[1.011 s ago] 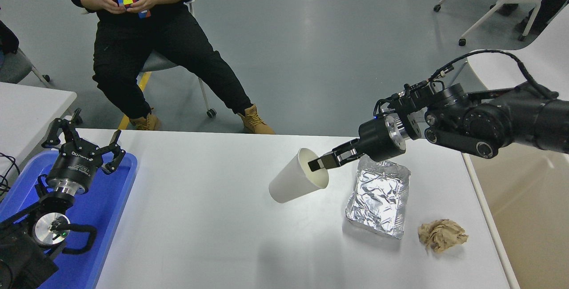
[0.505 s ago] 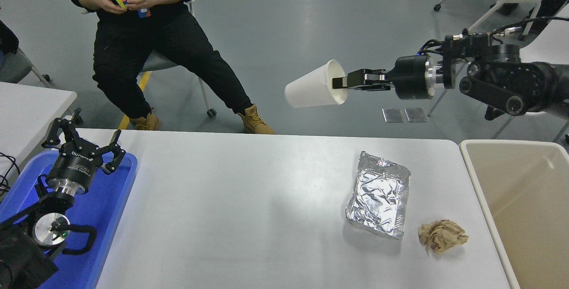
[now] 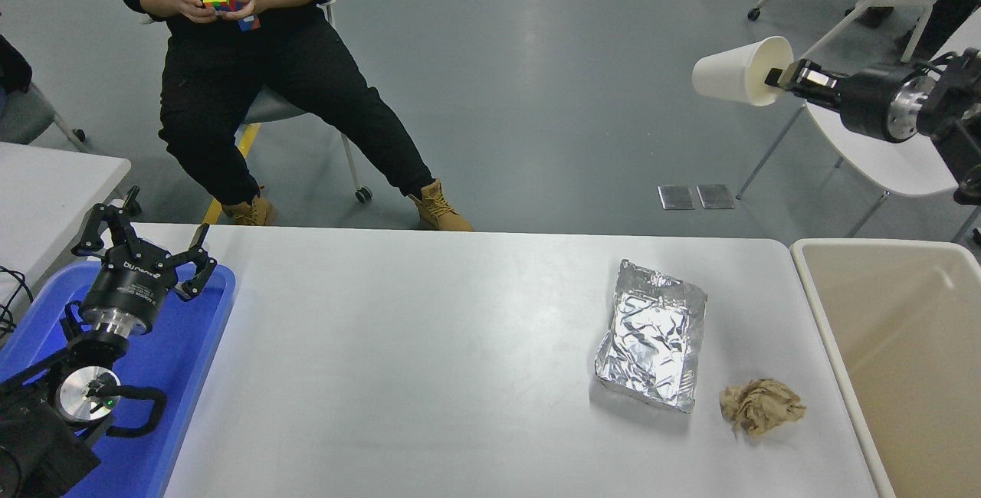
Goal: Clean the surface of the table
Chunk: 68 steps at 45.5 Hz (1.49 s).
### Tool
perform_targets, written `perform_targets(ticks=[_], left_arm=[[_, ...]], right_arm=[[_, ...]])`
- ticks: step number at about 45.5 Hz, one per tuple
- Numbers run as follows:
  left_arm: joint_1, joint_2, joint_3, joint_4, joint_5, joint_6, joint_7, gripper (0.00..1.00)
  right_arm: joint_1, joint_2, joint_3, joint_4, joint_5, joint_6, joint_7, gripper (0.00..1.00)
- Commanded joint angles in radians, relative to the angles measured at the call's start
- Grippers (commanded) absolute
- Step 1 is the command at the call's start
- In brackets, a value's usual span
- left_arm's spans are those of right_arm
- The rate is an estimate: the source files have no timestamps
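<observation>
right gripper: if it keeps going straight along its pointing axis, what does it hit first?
Nothing visible, probably. The right gripper, shut on the rim of the white paper cup, points left, high above the grey floor. That line looks free up to the seated person; depth is unclear.

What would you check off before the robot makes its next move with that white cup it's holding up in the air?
1. Grip on the paper cup: right gripper pinches its rim. Ok.
2. Cup above the beige bin: height and depth are unclear from one view. Cannot tell.
3. Bin free to receive it: the visible part looks empty. Ok.
4. Table surface clean: foil tray and crumpled brown paper lie on it. Not ok.
5. Left gripper out of the way: parked open over the blue tray. Ok.
6. Seated person away from the arm. Ok.
</observation>
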<state>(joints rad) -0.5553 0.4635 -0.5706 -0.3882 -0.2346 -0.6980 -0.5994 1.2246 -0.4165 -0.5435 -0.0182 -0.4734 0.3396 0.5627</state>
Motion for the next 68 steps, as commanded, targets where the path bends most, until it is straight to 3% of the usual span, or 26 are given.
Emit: perform_targets(ticks=[1,23,43,68], left_arm=[[0.000,0.000,0.000,0.000,0.000,0.000,0.000,1.00],[0.000,0.001,0.000,0.000,0.000,0.000,0.000,1.00],[0.000,0.001,0.000,0.000,0.000,0.000,0.000,1.00],[0.000,0.001,0.000,0.000,0.000,0.000,0.000,1.00]], right_arm=[[-0.112,-0.045,0.045,-0.128,0.030,-0.002,-0.145,0.00],[-0.292,-0.131,0.134,-0.154,0.029,-0.037,-0.425,0.00],[-0.508,-0.084,0.134,-0.149,0.029,-0.099,-0.431,0.00],[-0.631,0.036,0.134,-0.146,0.029,-0.178,-0.431,0.00]])
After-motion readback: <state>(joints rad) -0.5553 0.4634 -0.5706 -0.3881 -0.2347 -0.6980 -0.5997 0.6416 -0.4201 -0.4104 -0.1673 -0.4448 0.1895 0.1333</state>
